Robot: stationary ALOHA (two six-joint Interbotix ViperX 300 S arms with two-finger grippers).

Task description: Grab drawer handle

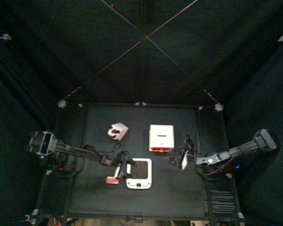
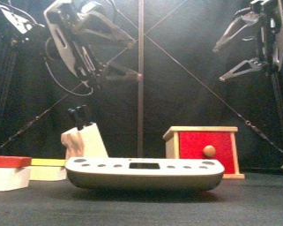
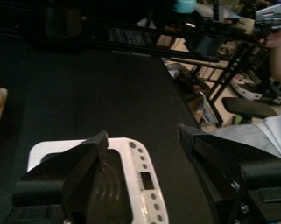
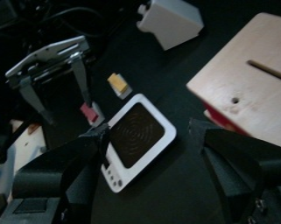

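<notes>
1. On the small black table (image 1: 91, 119), a cream-white drawer unit (image 1: 162, 134) sits right of centre, seen from above.
2. The drawer front (image 1: 162, 148) shows from above as a short red strip along the unit's front edge, the side facing the table's front. Neither gripper is touching it.
3. From table height, the drawer unit (image 2: 204, 150) stands to the right and shows a red front face in a pale frame.
4. A flat white gadget with a grey screen (image 2: 144, 173) lies in front of centre, close to the front edge. A white block (image 2: 85, 139) with dark sticks poking from its top stands behind it to the left.
5. A tiny red block (image 1: 112, 180) lies just left of the gadget.
6. The left gripper (image 3: 143, 140) hangs above the gadget, well off the table. Its jaws are spread wide and hold nothing.
7. The right gripper (image 4: 149, 131) hangs near the drawer unit's front right corner, also raised. Its jaws are fully apart and empty.
8. The right wrist camera looks down on the gadget, with the unit's pale top to one side.
</notes>
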